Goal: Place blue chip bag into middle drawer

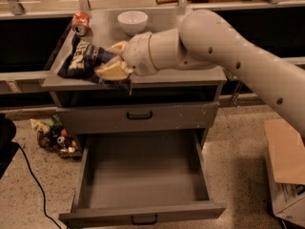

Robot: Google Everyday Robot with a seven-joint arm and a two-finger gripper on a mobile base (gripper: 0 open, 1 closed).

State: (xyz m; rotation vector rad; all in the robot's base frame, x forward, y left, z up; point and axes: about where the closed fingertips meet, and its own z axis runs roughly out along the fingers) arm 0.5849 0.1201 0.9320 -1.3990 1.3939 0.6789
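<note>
The blue chip bag [85, 58] is dark navy foil with white lettering. It hangs at the left front of the grey cabinet top [190, 75], its lower edge near the top's front rim. My gripper [112, 60] is shut on the bag's right end, with one pale finger above it and one below. The large white arm reaches in from the right. The middle drawer [143, 175] is pulled fully out below, a boxy grey tray with nothing in it and a small black handle [143, 219] on its front.
A crushed red can [81, 22] and a white bowl [132, 21] stand at the back of the cabinet top. The upper drawer [139, 115] is closed. Litter [56, 136] lies on the floor at left, a cardboard box [287, 171] at right, a black cable [28, 175] at lower left.
</note>
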